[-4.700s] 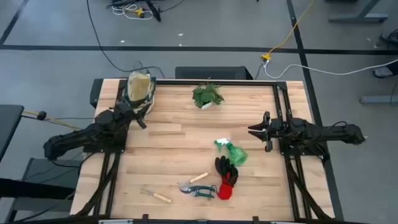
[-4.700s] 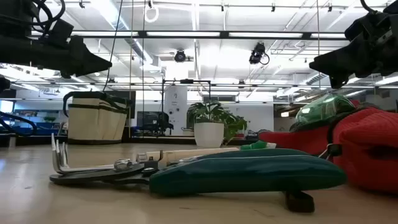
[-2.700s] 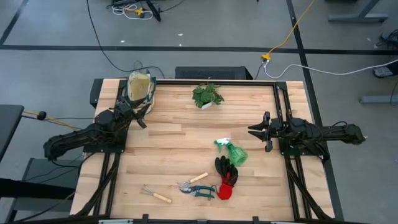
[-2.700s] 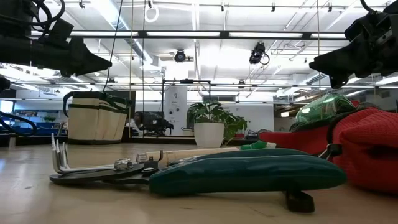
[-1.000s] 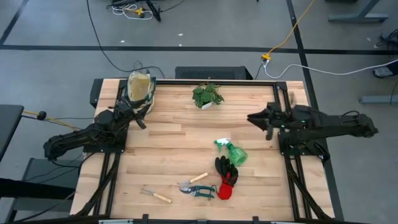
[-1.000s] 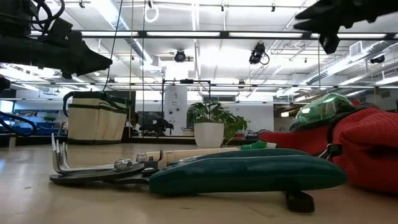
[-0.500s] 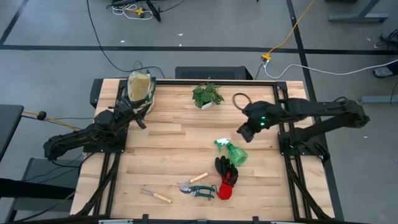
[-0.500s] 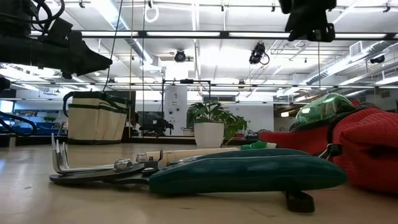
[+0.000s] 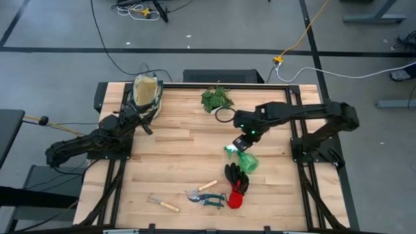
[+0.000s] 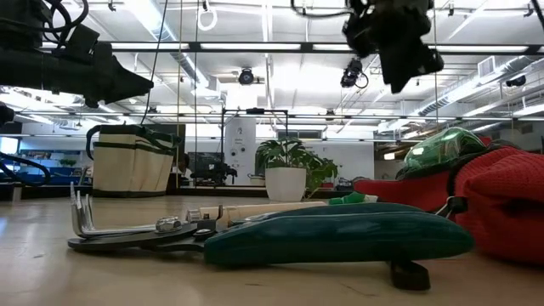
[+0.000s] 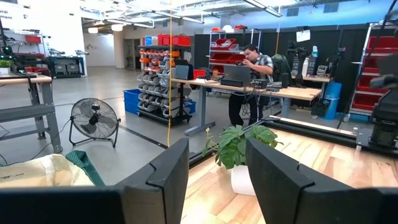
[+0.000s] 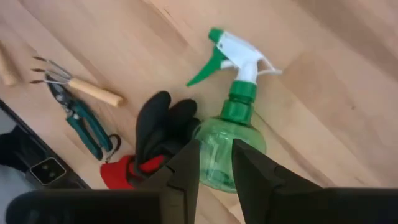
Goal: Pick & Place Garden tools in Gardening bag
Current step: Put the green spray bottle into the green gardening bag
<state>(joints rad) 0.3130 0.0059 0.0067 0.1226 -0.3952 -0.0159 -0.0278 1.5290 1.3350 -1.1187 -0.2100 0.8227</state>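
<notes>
A canvas bag (image 9: 147, 91) is sitting at the table's (image 9: 182, 156) far left corner, with the left gripper (image 9: 147, 123) waiting just beside it, fingers apart and empty. Toward the right, the right gripper (image 9: 245, 138) is hovering over a green spray bottle (image 9: 243, 158), fingers slightly apart, holding nothing. Gloves (image 9: 236, 184), shears (image 9: 209, 198) and a small rake (image 9: 162, 204) are lying nearer the front edge.

Even, bright light falls from ceiling strip lamps (image 10: 255, 47); they glare white in the low view; shadows on the table (image 9: 182, 146) are faint and short; the low view's nearest items, the pruning shears (image 10: 340, 238) and red glove (image 10: 501, 204), look soft; the right wrist view is slightly motion-blurred around the spray bottle (image 12: 233, 134); the left wrist view bends lines at its edges.
</notes>
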